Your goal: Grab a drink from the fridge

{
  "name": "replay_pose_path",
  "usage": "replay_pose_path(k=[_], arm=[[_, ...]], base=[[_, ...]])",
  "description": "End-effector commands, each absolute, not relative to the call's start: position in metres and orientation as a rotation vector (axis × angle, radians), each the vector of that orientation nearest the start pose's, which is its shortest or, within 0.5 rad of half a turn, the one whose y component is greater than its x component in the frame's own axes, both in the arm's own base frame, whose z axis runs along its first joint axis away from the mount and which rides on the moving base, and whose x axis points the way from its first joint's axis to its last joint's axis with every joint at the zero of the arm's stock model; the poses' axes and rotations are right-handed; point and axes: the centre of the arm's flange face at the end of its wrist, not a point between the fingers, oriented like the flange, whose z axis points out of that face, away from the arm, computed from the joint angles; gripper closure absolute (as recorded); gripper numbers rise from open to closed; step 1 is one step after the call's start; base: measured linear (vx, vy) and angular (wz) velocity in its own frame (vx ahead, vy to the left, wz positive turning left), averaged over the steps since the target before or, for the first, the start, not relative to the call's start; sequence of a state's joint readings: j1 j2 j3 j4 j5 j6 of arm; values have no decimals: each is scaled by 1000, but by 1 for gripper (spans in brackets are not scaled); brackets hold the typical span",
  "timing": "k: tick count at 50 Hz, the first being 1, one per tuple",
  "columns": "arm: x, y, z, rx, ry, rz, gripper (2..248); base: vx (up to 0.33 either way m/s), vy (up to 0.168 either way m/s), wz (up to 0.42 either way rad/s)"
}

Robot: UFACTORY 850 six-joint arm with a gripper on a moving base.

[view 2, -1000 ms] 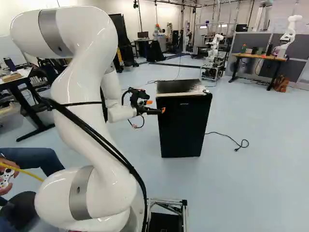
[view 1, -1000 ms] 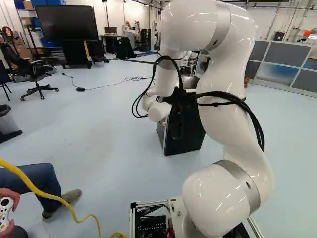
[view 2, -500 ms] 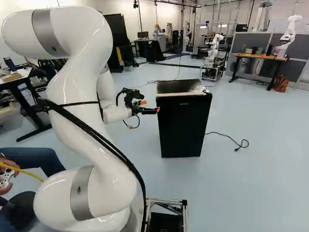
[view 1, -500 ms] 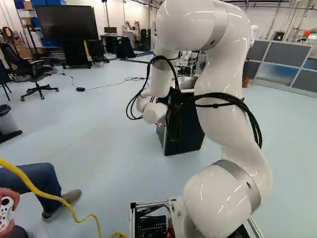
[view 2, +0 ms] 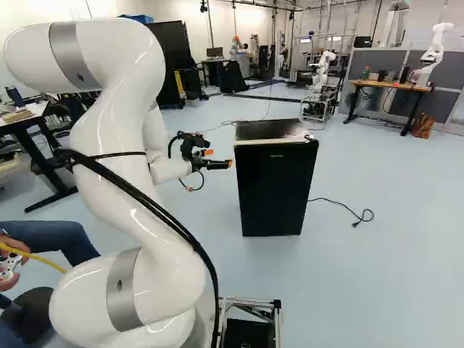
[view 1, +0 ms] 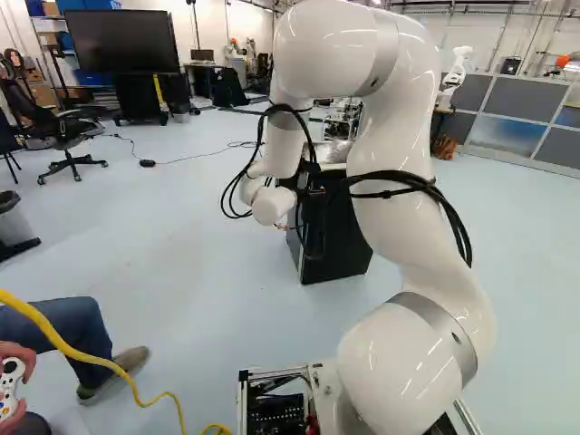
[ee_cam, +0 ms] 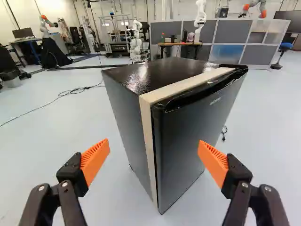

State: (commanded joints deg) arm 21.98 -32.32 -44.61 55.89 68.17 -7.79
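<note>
Gripper [view 2: 220, 157] open, fingers [ee_cam: 95, 160] wide apart, nothing clamped. Fridge [ee_cam: 202, 132] upright on floor [ee_cam: 51, 141], ahead of the fingers, its near door edge lined up with the gap between them; neither pad touches it. Door shut. In right base view, fingertips sit just left of fridge, near its upper part.

Premises identified as a robotics lab. Well ahead of the pincer [view 2: 219, 158], another robot [view 2: 433, 52] stands by a table [view 2: 391, 86] before grey partitions [ee_cam: 233, 33]; another robot [view 2: 323, 67] rises from a metal frame [view 2: 316, 109]. Loose cable [ee_cam: 56, 97] lies on the smooth floor [ee_cam: 37, 146], ahead and to one side.
</note>
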Motion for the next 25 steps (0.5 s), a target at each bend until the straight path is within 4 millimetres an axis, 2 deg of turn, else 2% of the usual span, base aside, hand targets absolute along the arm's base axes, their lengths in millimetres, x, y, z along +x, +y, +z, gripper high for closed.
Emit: replay_pose_path(k=[25], arm=[[518, 132, 282, -2595, 835, -2082, 3]], base=[[0, 0, 0]])
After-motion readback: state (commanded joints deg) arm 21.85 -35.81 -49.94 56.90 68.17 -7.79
